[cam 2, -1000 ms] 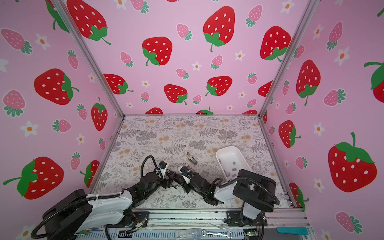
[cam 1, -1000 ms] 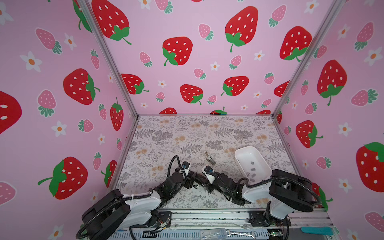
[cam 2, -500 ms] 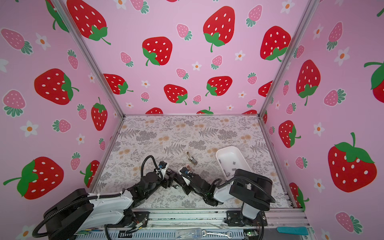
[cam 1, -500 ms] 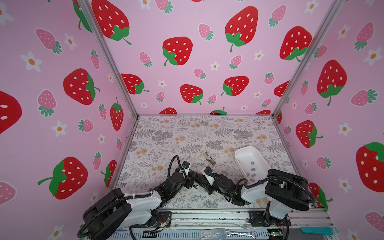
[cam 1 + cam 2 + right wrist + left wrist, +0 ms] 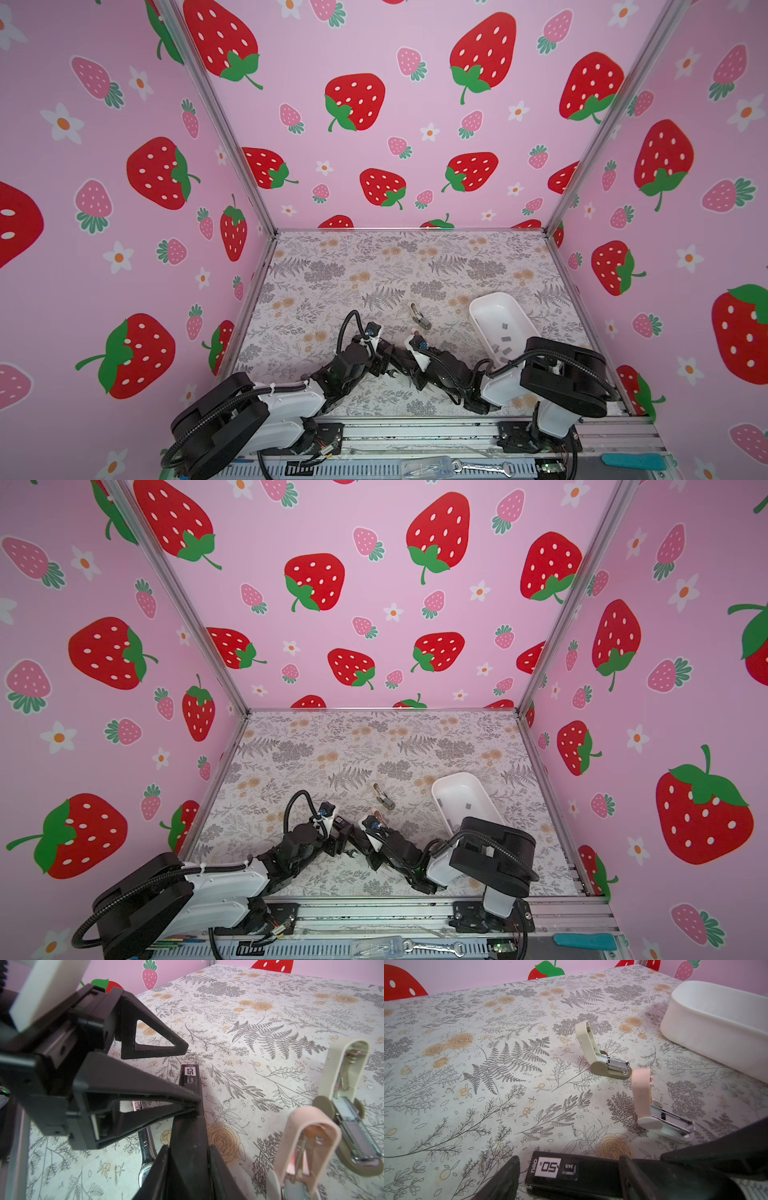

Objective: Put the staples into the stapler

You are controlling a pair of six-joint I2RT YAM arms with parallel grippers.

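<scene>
Stapler: the stapler sits low near the middle of the table's front edge, between the two arms. It looks closed, with no silver track showing.
Right gripper: the right gripper pinches the stapler's body at the end away from the white label, one finger on each flank.
Left gripper: the left gripper is spread wide and holds nothing. One fingertip touches the stapler's top partway along, and the other stands apart, past the label end.
Staples: the staples lie loose in the white tray near the table's right edge, well apart from the stapler. Neither gripper carries one.
Wrench: a silver wrench lies on the table just beside the stapler, under the left gripper.
Small staplers: a pink mini stapler stands open just beside the right gripper, with a beige mini stapler close behind it.
Step, as judged: the stapler is being steadied so its top can be opened. No loading has begun.
Risk, pivot: the grip is at one end only, so a one-sided push from the left fingertip could swing or twist the stapler out of the pinch.
Risk, snag: the wrench may catch a lowering left finger or get dragged along.
Risk, knock: a sideways move of the right arm could topple the pink mini stapler.
Risk, wrong part: prying at the body instead of the lid would lift the whole stapler without opening it.
</scene>
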